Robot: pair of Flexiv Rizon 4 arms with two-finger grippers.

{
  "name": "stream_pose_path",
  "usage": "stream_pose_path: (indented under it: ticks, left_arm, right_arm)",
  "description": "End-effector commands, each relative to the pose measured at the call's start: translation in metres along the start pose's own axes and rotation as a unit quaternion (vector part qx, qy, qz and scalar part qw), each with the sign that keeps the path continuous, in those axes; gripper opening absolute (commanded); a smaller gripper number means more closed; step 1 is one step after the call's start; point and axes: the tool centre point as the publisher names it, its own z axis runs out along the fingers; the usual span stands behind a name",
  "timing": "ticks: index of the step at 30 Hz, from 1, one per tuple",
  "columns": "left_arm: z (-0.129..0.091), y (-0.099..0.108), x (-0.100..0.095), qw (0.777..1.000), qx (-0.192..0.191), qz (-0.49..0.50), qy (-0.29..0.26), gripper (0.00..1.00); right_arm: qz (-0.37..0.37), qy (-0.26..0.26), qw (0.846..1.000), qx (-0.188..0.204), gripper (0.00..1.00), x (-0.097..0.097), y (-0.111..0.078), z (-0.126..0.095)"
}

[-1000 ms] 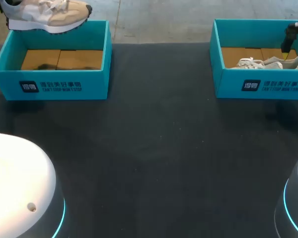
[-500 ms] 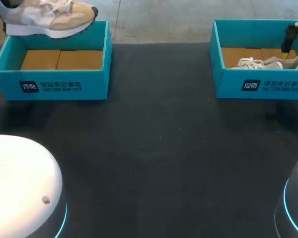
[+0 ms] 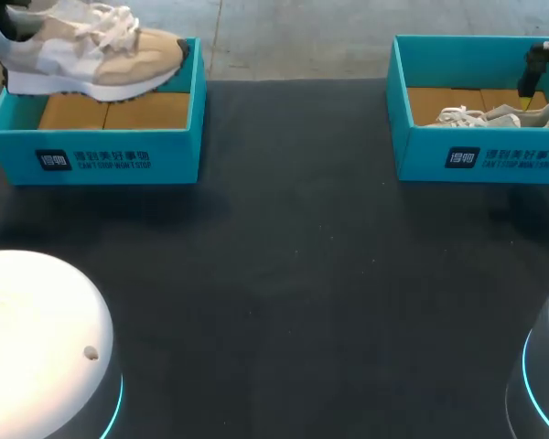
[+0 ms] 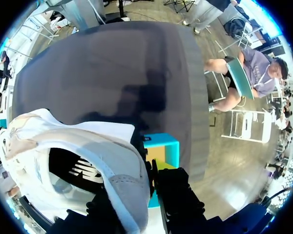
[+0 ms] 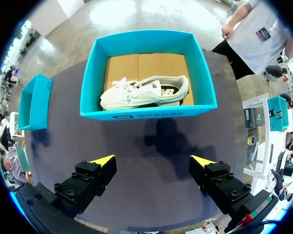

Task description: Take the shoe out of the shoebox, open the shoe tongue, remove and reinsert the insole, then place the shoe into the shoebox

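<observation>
Two shoes: the beige shoe (image 3: pixel 91 59) hangs over the left shoebox (image 3: pixel 91 163), upper left of the frame, heel pinched in the left hand (image 4: pixel 145 195). Upper right, the white shoe (image 3: pixel 494 116) lies in the right shoebox (image 3: pixel 480 160); the right hand (image 5: pixel 154 163) gapes wide, holding nothing.

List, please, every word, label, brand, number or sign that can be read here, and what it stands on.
Left shoebox, front wall: a dark logo square and white print, too small to read surely.
Right shoebox, front wall: the same logo and print, too small to read.
White shoe in the right shoebox: a dark side mark, unreadable.
Beige shoe: a dark side mark, partly hidden, unreadable.
</observation>
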Motion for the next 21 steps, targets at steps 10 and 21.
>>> stream_pose_path:
  ticks: [10,21]
  left_arm:
    - [0.008,-0.080,-0.054,0.997,-0.070,-0.025,0.002,0.00]
    - [0.023,-0.124,-0.107,0.996,-0.065,-0.050,0.022,0.00]
  right_arm:
    - [0.000,-0.001,1.000,-0.001,1.00,0.000,-0.001,0.000]
    - [0.000,-0.001,1.000,-0.001,1.00,0.000,-0.001,0.000]
